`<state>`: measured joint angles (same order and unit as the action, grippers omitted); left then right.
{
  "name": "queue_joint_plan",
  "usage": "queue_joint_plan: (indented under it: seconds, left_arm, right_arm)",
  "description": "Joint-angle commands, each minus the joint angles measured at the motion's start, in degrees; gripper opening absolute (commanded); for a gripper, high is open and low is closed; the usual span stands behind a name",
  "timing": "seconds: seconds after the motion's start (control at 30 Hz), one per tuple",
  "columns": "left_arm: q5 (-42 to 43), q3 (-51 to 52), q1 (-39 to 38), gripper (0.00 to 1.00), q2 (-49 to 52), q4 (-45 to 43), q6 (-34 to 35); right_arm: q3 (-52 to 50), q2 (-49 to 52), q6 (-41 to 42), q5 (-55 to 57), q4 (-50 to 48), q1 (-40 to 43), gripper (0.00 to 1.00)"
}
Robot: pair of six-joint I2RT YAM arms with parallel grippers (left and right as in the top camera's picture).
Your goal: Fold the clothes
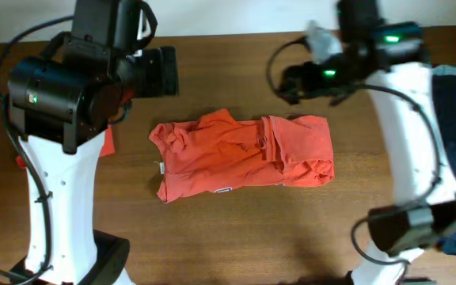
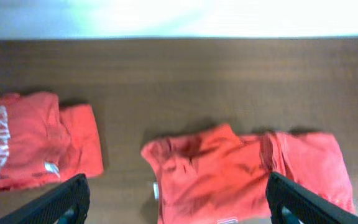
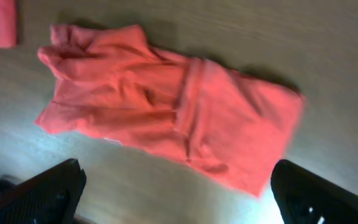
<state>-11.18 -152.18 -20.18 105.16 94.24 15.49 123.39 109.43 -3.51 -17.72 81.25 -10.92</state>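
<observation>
One table [image 1: 236,237]: its dark, wood-grain top is carrying everything in play.
Both arms: they are hanging high over the far side. The left gripper [image 2: 176,186] and right gripper [image 3: 178,171] are each standing with fingers spread wide, gripping nothing.
Centre shirt [image 1: 244,158]: soft red-orange cotton is lying mid-table as a rumpled, roughly rectangular band. It is part-folded, with a thick layered ridge crossing its right half and loose bunching at the left end.
Step in hand: judging by the lumps, this shirt is wanting smoothing and one more fold. Pinching all layers at one end's corners, lifting evenly and laying over squarely should be keeping the edges aligned.
Folded shirt [image 2: 39,140]: a compact bundle is sitting well to the left and apart, with white lettering [image 2: 2,140] showing.
Neck tag [image 1: 158,167]: a small white tab is peeking out at the centre shirt's left edge.
</observation>
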Motion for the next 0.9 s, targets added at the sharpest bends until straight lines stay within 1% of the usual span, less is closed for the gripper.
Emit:
queue_joint_plan:
  seconds: [0.0,0.07,0.17,0.23,0.37,0.43,0.6,0.73,0.87]
  left_arm:
    - [-2.4,0.0,1.9,0.90,-2.0,-2.3,0.4]
    - [-2.4,0.0,3.1,0.90,-3.2,-3.8,0.4]
    - [-2.4,0.1,5.2,0.91,-4.3,-4.8,0.3]
    - [-2.4,0.1,6.0,0.91,-4.3,-4.7,0.3]
    - [-2.4,0.1,7.0,0.91,-4.3,-4.6,0.3]
    - [-3.3,0.1,7.2,0.91,-4.3,-4.6,0.3]
    - [-4.9,0.1,7.2,0.91,-4.3,-4.4,0.3]
    - [-6.1,0.1,7.2,0.91,-4.3,-4.0,0.3]
    - [-6.3,0.1,7.2,0.91,-4.3,-4.0,0.3]
  right_arm:
    - [-0.3,5.9,-0.5,-1.8,-4.4,-5.8,0.99]
    - [-0.3,11.0,0.7,-2.2,-9.3,-9.0,1.00]
    - [-0.3,17.4,2.1,-2.9,-13.8,-11.7,0.93]
    - [-0.3,20.3,2.5,-3.3,-15.5,-12.6,0.92]
    - [-0.3,24.2,2.4,-3.4,-18.4,-13.5,0.92]
    - [-0.3,26.9,1.9,-3.3,-22.7,-13.8,0.92]
    - [-0.3,29.3,1.9,-3.3,-27.9,-13.8,0.92]
    - [-0.3,30.6,1.9,-3.8,-28.4,-13.8,0.85]
    - [-0.4,30.8,1.9,-5.3,-29.3,-13.8,0.71]
